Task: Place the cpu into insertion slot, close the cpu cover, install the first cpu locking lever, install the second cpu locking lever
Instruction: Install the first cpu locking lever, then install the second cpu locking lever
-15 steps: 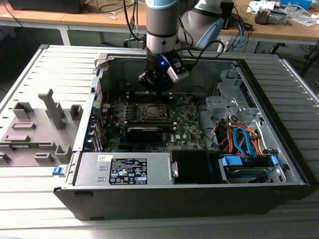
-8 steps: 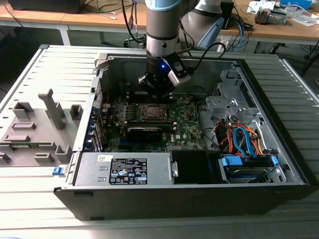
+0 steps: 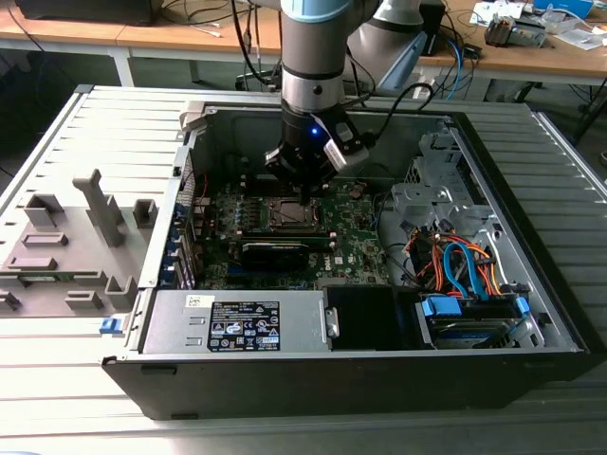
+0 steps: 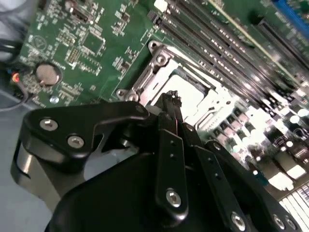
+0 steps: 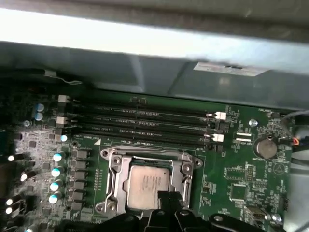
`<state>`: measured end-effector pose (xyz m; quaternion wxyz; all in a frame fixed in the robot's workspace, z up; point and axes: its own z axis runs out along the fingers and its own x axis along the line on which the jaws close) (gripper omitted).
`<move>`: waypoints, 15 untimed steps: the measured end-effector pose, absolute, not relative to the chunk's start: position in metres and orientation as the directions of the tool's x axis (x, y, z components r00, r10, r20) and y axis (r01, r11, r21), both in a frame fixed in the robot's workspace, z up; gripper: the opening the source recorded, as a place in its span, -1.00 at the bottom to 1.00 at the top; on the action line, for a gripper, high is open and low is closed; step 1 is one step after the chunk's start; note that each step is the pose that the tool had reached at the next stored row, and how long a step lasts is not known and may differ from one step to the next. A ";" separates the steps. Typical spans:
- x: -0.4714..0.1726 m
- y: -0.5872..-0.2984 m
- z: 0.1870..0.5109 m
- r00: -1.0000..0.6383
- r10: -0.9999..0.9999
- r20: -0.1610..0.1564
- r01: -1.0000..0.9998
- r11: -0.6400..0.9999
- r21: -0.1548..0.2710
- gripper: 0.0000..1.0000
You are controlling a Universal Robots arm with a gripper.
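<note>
Exterior view, arm: the gripper (image 3: 303, 185) hangs low inside the open computer case (image 3: 531, 284), right over the insertion slot (image 3: 290, 214) on the green motherboard (image 3: 356, 232).
Exterior view, surroundings: a long black card (image 3: 275, 252) lies just in front of the slot, a bundle of orange and blue cables (image 3: 455, 265) sits well off toward the exterior view's right, and a grey parts rack (image 3: 66, 246) stands outside the case on the exterior view's left.
Second wrist view, fingers: the two black fingers (image 4: 170, 140) are pressed together with no gap showing and nothing between them; their tip sits at the edge of the slot's metal frame.
Second wrist view, chip: the cpu (image 4: 186, 94) lies flat inside the slot with the cpu cover (image 4: 154, 77) framing it.
First wrist view, chip: the cpu (image 5: 147, 186) is seated square in the insertion slot (image 5: 113, 166), the cpu cover (image 5: 186, 166) down around it, memory slots (image 5: 145, 121) just beyond.
First wrist view, levers: I cannot tell whether either locking lever is hooked.
Risk, scraping: my judgement is that the closed tip, so near the chip face, could scratch it or shift the cover if it drifts sideways.
Risk, lever: a thin lever could slip off the tip and spring back, or the tip could land on the small parts beside the slot.
</note>
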<state>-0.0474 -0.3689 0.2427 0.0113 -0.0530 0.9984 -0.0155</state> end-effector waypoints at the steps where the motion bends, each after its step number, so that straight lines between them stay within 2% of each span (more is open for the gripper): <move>1: -0.047 -0.369 0.248 -0.994 -0.106 -0.021 -0.105 0.994 -0.032 -0.79; 15: -0.047 -0.369 0.257 -0.994 -0.106 -0.021 -0.105 0.994 -0.032 -0.79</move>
